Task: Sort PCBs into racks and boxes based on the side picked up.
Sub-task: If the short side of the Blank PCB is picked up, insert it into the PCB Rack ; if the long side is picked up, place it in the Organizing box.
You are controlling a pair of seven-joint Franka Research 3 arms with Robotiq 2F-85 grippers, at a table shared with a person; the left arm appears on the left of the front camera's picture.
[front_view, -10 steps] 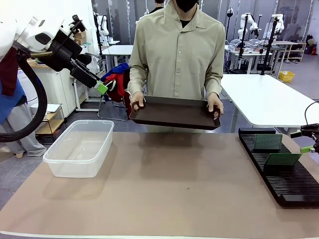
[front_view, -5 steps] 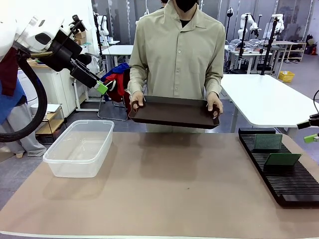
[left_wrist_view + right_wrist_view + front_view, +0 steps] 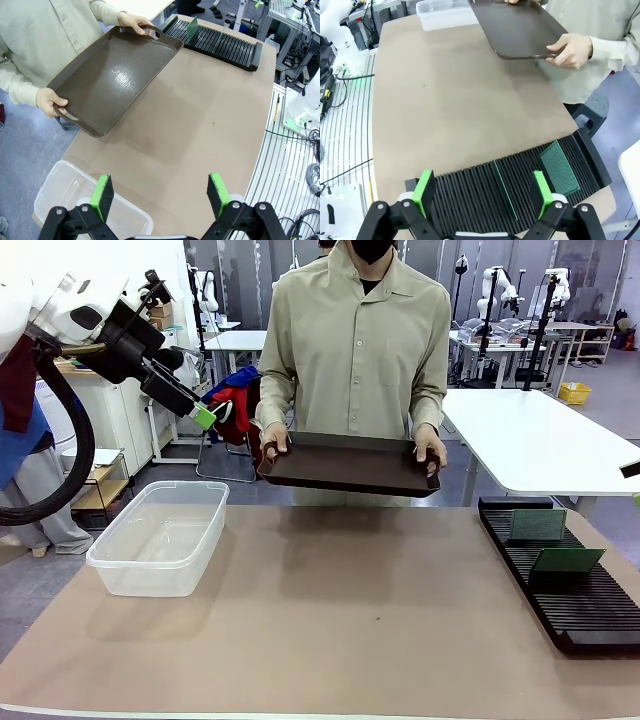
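Observation:
Two green PCBs stand in the slots of the black rack at the right: one upright, one leaning. From the right wrist, the rack lies just below my right gripper, which is open and holds nothing. One PCB is seen edge-on there and the other faces up. My left gripper hangs open high at the left above the clear box, which has nothing in it. The left wrist view shows that gripper open over the box.
At the far side of the table a person holds a dark brown tray by both handles, and its surface looks bare. A brown mat covers the table between box and rack.
My right gripper has pulled up and off to the right, away from the rack, leaving the leaning PCB in its slots. The left arm has not moved.

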